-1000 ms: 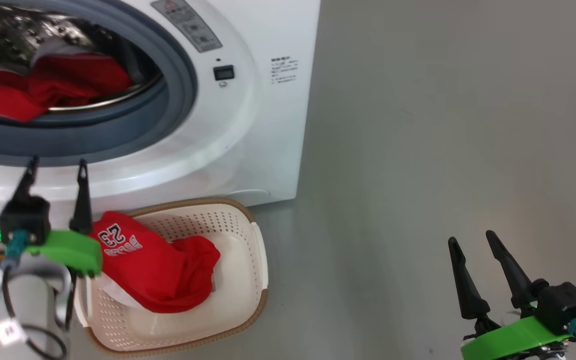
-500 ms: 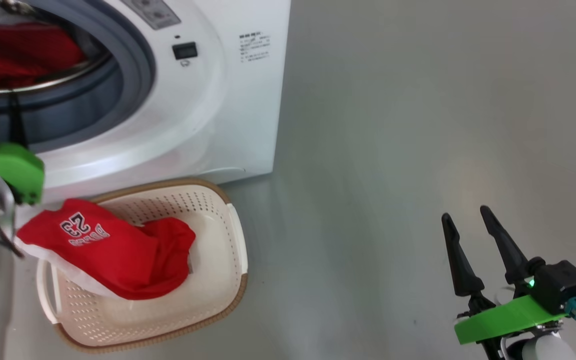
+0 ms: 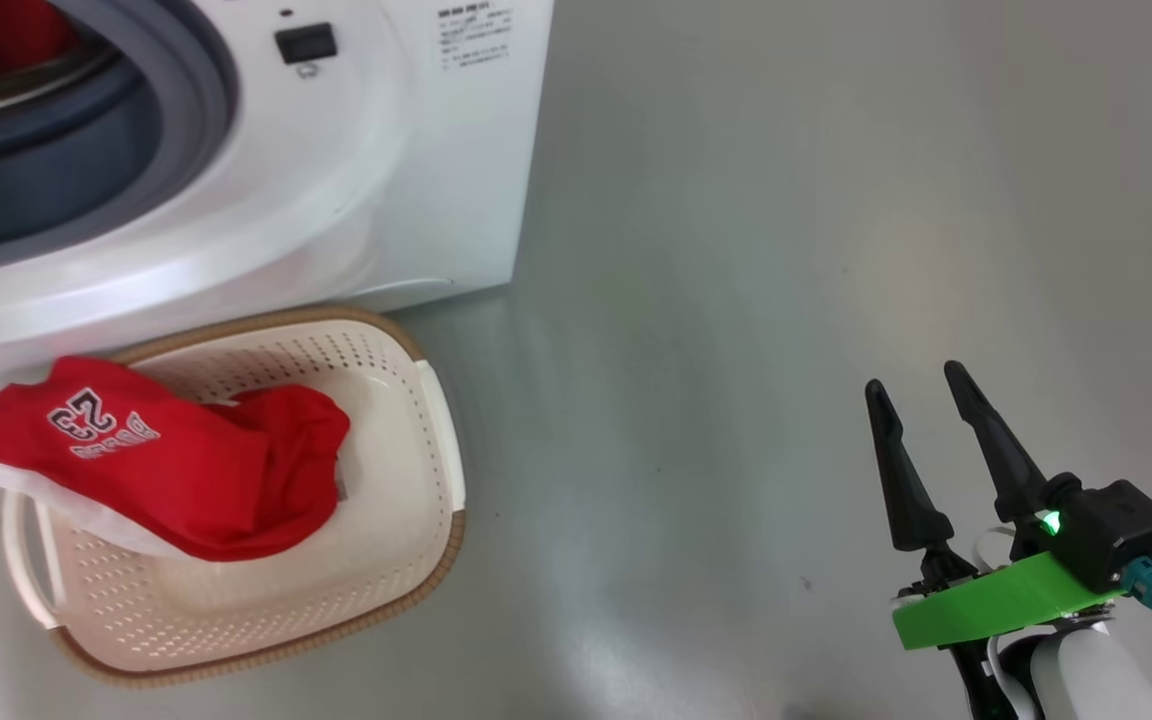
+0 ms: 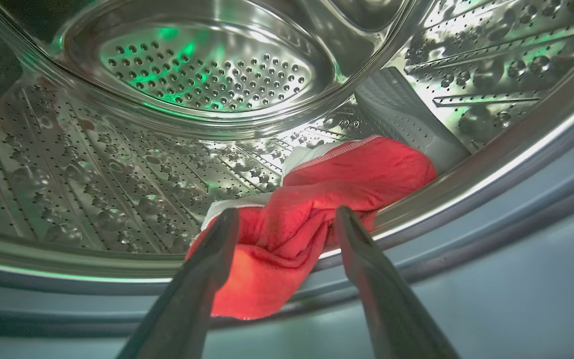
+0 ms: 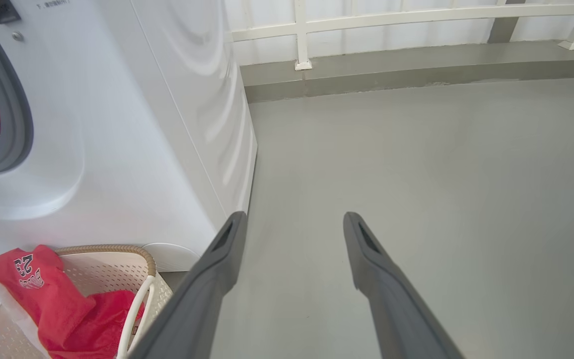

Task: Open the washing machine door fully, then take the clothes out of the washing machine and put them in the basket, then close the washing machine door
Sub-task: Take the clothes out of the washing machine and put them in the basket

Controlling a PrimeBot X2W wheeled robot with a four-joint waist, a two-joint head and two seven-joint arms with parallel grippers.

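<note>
- Grey floor carries the washing machine; the basket sits just before it, a jersey draped over its rim.
- Left gripper, fingers apart, straddles a red garment inside the machine.
- Right gripper, fingers apart, hangs over the floor.

Red clothes at the mouth of the washing machine

The left gripper points into the shiny drum, with its two dark jaws wide apart. The red and white clothes lie at the drum's front edge, seen between the jaw tips. They droop over the grey rubber ring. Green light glows on the drum's back.
</note>
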